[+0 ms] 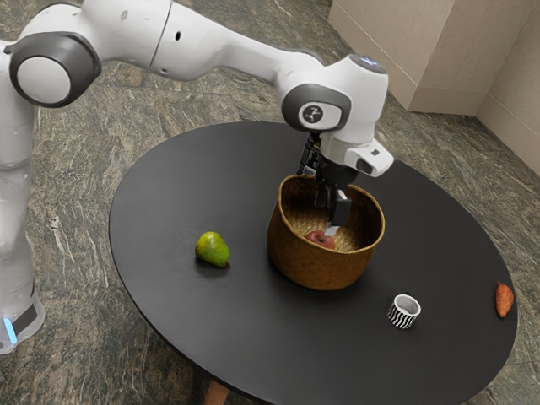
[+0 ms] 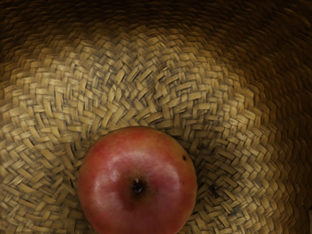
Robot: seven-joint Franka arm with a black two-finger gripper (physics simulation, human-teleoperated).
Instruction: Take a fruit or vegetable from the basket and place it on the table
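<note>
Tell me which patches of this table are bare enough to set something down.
On the table, one runs from the pear to the rim at the exterior view's left; another lies between pear and striped cup; a third between cup and reddish item. Crowded: the basket, with the gripper above the apple.

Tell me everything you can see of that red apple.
The apple is red with a yellowish tinge, round and smooth, slightly shiny, with one small dark speck. Its stem sits in a dark hollow, facing up. It rests on the woven floor of the basket, beneath the gripper.
</note>
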